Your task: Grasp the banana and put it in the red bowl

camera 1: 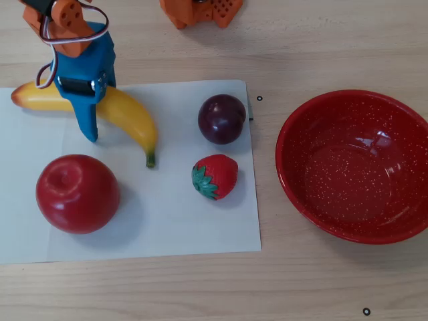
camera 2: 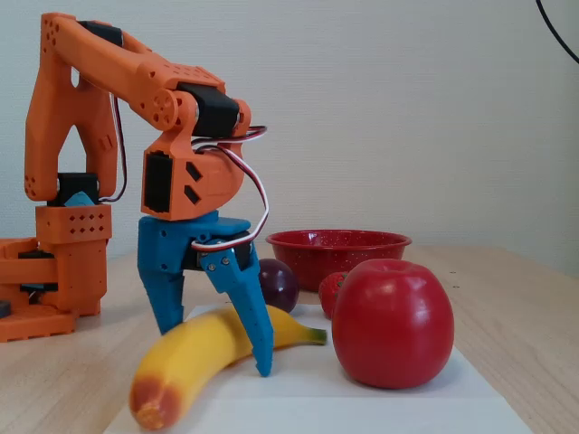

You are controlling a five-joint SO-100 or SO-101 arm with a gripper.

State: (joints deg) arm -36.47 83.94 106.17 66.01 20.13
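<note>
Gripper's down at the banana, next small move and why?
Probably close the jaws. The blue two-finger gripper stands open, straddling the long curved yellow plastic banana on the white paper sheet, one finger on each side, tips near the sheet. The glossy red speckled bowl is empty, so nothing is grasped or moved yet.

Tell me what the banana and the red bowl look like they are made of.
Banana: likely plastic, with a smooth glossy yellow skin and a reddish-brown end and a green tip. Red bowl: hard and glossy with fine white speckles and bright reflections, possibly enamelled metal or melamine; the look leaves it open.
</note>
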